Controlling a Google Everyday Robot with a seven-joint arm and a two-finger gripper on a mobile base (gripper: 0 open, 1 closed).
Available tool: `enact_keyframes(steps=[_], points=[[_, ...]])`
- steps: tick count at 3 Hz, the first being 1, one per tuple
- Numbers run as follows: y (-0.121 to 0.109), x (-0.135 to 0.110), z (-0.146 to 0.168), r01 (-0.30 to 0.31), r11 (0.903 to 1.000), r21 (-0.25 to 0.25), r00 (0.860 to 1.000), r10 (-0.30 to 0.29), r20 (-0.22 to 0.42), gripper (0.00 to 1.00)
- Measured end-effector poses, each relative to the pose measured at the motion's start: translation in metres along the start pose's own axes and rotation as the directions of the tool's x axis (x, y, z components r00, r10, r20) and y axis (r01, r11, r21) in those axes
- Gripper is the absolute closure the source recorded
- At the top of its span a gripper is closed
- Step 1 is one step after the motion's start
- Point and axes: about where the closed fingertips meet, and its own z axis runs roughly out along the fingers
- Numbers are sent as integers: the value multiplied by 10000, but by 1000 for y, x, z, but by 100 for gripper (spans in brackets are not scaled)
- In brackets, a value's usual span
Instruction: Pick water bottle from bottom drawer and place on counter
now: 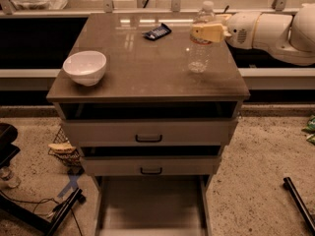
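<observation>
The water bottle (201, 42) is clear with a white cap. It stands upright over the right part of the glossy grey-brown counter (147, 58), its base at or just above the surface. My gripper (209, 32) reaches in from the right on a white arm and is shut on the bottle's upper body. The bottom drawer (151, 208) is pulled out at the foot of the cabinet, and its pale floor shows bare.
A white bowl (85, 67) sits at the counter's left front. A small dark packet (157, 32) lies at the back middle. Two grey drawers with black handles (148, 138) stand slightly open. A wire basket (63, 149) and cables lie on the floor at left.
</observation>
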Motion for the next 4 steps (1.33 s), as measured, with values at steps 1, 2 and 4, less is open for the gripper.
enact_keyframes(steps=[1, 2, 4], points=[[2, 16, 16, -245, 9992, -326, 9991, 234, -351, 100], [4, 37, 23, -761, 9961, -453, 9964, 742, -422, 100], [5, 33, 23, -833, 9955, -459, 9959, 815, -404, 85]])
